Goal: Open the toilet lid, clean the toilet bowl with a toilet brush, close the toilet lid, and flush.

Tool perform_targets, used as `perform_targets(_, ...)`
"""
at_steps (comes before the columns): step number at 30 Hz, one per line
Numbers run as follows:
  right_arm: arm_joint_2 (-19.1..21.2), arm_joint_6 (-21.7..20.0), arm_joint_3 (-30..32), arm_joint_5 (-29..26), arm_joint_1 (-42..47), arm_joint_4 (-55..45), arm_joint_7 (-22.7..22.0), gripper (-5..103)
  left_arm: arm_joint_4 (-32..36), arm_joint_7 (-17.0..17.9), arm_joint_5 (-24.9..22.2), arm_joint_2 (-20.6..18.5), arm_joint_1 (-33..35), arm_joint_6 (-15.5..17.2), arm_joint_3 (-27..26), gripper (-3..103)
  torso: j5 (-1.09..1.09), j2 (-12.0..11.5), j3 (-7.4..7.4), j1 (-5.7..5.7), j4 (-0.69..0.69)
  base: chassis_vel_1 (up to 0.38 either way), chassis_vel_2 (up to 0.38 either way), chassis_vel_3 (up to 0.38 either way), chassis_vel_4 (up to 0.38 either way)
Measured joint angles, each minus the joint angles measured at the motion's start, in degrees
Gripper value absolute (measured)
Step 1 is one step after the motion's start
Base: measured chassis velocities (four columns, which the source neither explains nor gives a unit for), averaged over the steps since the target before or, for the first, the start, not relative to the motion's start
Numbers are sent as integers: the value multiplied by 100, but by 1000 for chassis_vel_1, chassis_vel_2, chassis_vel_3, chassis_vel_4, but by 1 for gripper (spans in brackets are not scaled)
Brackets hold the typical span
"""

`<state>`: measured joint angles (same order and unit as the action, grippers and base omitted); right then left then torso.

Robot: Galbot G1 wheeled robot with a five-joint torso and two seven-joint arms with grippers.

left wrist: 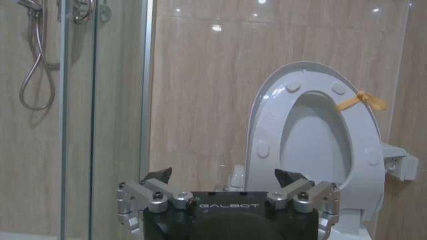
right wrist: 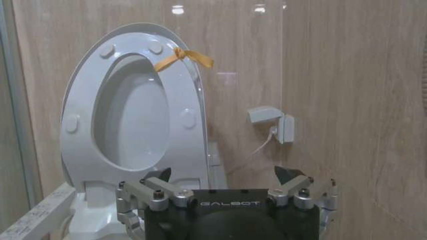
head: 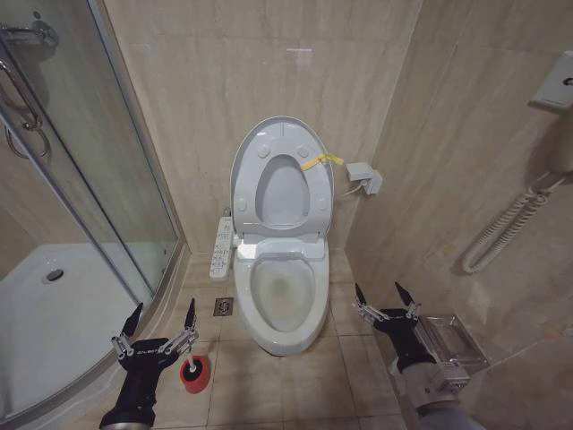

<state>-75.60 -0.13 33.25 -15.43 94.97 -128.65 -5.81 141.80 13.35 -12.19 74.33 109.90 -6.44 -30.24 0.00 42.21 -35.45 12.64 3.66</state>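
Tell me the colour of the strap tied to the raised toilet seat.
Yellow strap, clearest in the right wrist view.

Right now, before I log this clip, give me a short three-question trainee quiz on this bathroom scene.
1. True or false: the toilet lid stands raised against the wall.
2. Which gripper is nearest the red holder cup? A) left gripper B) right gripper
3. Fill in: the strap tied at the lid's edge is ____.

Key: 1 true; 2 A, the cup sits on the floor just below its open fingers; 3 yellow. Both grippers hang open and empty, either side of the toilet bowl.
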Motion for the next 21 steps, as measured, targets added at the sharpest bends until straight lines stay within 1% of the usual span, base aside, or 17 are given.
perform_targets(21, 0, 0, 0, 0, 0, 0, 0, 100, 0, 0, 0, 0, 0, 0, -1, 100, 0, 0, 0, 0, 0, 0, 0, 0, 0)
